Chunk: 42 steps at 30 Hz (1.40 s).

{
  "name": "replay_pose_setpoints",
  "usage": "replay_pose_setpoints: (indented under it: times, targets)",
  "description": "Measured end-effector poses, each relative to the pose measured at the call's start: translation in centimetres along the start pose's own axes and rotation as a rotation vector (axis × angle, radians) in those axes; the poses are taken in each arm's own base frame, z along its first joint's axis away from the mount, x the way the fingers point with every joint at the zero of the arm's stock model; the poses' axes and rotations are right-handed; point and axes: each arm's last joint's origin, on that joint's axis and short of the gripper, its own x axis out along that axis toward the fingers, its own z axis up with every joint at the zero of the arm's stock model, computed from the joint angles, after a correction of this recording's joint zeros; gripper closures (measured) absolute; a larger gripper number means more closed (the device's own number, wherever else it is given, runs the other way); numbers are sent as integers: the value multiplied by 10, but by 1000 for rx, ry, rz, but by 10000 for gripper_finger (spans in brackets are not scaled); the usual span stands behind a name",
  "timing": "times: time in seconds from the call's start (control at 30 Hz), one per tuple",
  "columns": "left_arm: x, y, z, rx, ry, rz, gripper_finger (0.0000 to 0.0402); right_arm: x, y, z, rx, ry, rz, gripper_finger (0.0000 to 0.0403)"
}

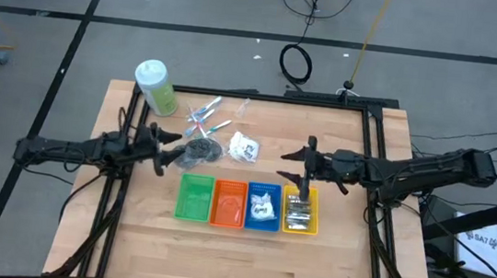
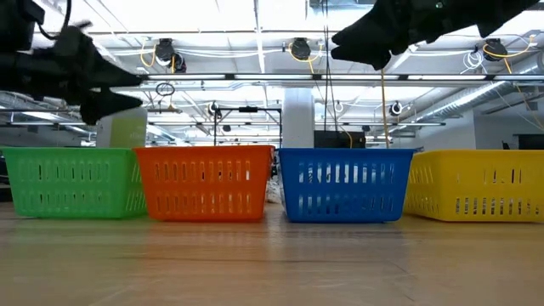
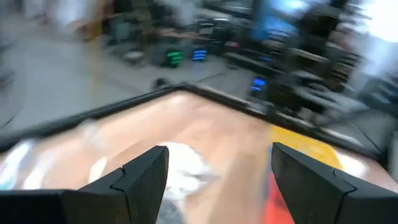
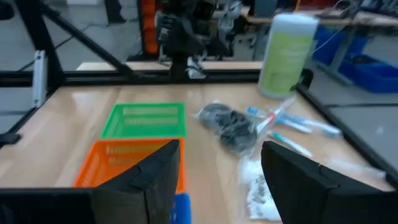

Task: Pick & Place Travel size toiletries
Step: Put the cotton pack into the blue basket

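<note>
1. The right gripper [image 1: 305, 163] hangs above the tabletop [image 1: 329, 249], just behind the yellow bin [image 1: 301, 209], with its jaws spread and nothing between them.
2. In the right wrist view its two dark fingers [image 4: 152, 177] stand well apart, framing the table beyond them.
3. The left gripper [image 1: 160, 146] is raised at the left side, close beside the dark clear pouch [image 1: 199, 150]; its jaws are spread wide and hold nothing.
4. Its own wrist view is blurred, yet the fingers [image 3: 140, 180] plainly stand apart with a pale patch on the wood between them.
5. The pouch lies on the wood behind the green bin [image 1: 194, 197], near the middle of the table.
6. A white packet [image 1: 244, 146] lies just right of the pouch, behind the orange bin [image 1: 228, 203].
7. The thin blue-green-white sticks [image 1: 207, 114] lie loosely crossed behind the pouch, toward the far edge.
8. The large pale-green bottle [image 1: 156, 87] stands at the far left corner, near the sticks.
9. The four bins stand side by side in a row: green, orange, blue, yellow.
10. The blue bin [image 1: 264, 205] holds white packets, and the yellow bin holds silver-grey tubes [image 1: 297, 215].
</note>
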Motion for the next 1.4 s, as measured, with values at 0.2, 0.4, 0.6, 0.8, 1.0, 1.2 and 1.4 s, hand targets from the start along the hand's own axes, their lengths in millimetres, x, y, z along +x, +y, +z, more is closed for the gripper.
replay_pose_setpoints:
  times: [0.2,0.4,0.6,0.8,1.0,1.2,1.4]
  targets:
    - [12,-3,8,-89,26,57,121,1,-6,-4,-3,1,-26,190]
    - [53,-10,23,-21,232,190,121,1,-10,-6,-14,24,-45,190]
    - [130,-16,30,51,432,264,121,1,-12,-7,-62,31,-49,190]
    - [199,-19,20,68,556,230,121,1,-12,-7,-80,33,-48,190]
    - [235,-16,3,87,653,278,121,1,-12,-7,-58,33,-46,190]
    - [244,-2,-21,21,773,359,121,1,-11,-7,-43,34,-46,190]
    - [245,4,-34,-18,808,402,123,1,-12,-14,-36,31,-46,190]
